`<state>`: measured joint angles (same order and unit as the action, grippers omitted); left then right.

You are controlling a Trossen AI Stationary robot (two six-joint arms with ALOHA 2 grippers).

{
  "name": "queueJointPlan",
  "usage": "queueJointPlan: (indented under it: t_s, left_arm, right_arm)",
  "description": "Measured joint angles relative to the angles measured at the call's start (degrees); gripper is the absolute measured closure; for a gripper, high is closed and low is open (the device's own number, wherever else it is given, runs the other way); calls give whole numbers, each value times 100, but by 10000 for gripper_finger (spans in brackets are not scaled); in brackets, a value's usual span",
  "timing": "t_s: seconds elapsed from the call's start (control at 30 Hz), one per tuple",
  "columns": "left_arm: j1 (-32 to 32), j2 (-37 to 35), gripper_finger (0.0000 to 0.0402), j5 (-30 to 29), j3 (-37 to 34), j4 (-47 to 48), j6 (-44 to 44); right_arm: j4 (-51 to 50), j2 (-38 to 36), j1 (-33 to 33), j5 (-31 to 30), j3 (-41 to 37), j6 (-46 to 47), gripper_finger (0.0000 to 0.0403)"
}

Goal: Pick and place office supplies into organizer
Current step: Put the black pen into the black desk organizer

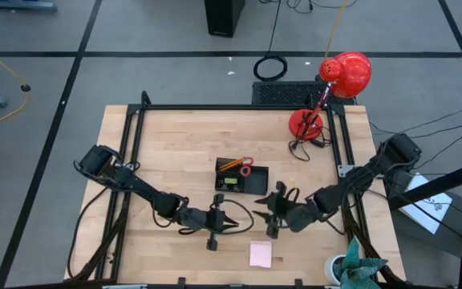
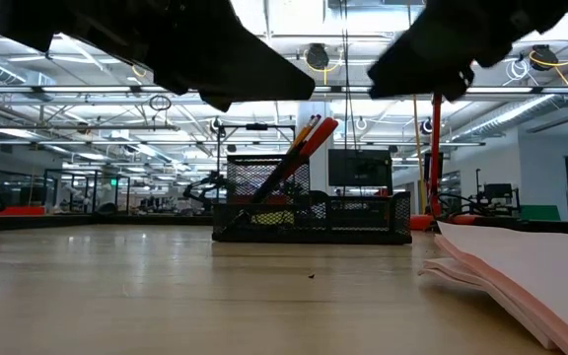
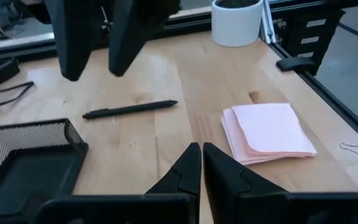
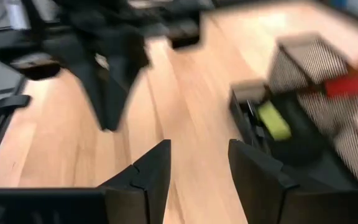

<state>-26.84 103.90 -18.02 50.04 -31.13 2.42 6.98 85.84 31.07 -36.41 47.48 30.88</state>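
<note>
The black mesh organizer [image 1: 241, 178] stands mid-table, with red-handled scissors [image 1: 245, 167] and orange pencils [image 2: 299, 138] upright in its taller section and a small yellow item [image 4: 273, 120] in a low compartment. A dark pen [image 3: 129, 110] lies flat on the wood beside it. The pink sticky-note pad [image 1: 261, 254] lies near the front edge. My left gripper [image 1: 235, 223] hovers shut and empty, in front of the organizer. My right gripper [image 1: 268, 213] faces it, open and empty [image 4: 197, 168], above the pen.
A red desk lamp [image 1: 335, 88] stands at the far right corner. A white cup [image 1: 347, 269] sits at the near right corner. Black frame rails [image 1: 135, 160] run along the table's sides. Bare wood lies left of the organizer.
</note>
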Motion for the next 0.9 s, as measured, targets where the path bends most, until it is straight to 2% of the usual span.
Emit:
queueJointPlan:
  t_s: [0.1, 0.27, 0.47, 0.63, 0.9]
  left_arm:
    - [-28, 0, 376, 0, 0, 62, 107]
    - [-107, -6, 376, 2, 0, 256, 89]
    - [-180, -74, 376, 4, -2, 508, 46]
    - [-218, -74, 376, 6, -2, 577, 32]
    - [-302, -74, 376, 13, -2, 630, -62]
  right_arm:
    - [-797, -55, -144, 429, 2, 896, 239]
    - [-2123, -50, -442, 1609, -2, 2174, 223]
    - [-3314, -124, -623, 2509, -2, 3118, 220]
    - [-3696, -133, -913, 3028, -2, 3465, 220]
    - [-3654, -93, -1367, 3221, -2, 3406, 220]
